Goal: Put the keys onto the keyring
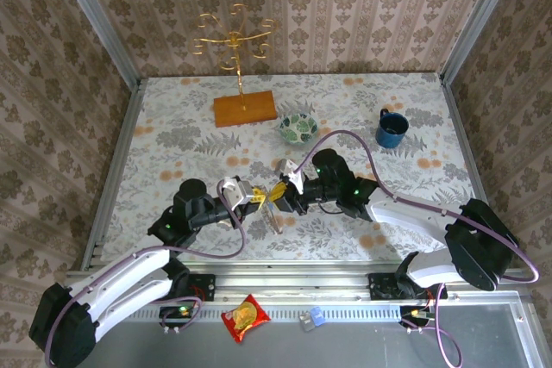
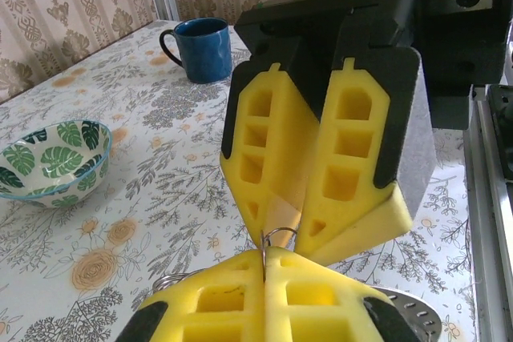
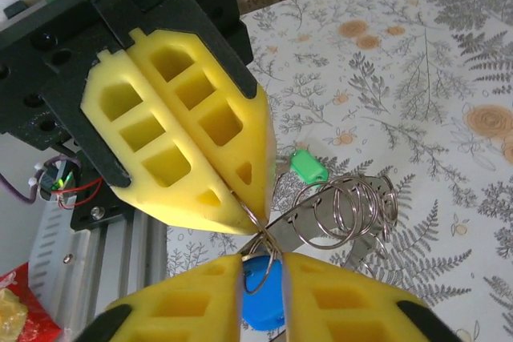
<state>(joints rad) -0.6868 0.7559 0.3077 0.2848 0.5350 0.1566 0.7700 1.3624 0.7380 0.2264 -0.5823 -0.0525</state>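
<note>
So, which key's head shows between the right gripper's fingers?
The blue key: its head shows in the gap between the fingers of the right gripper, while the green key lies beyond, beside the rings.

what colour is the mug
Dark blue mug; the left wrist view shows it best.

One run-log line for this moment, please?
left gripper: shut on keyring | right gripper: at keyring, grip unclear | green key, blue key: beside keyring
</note>
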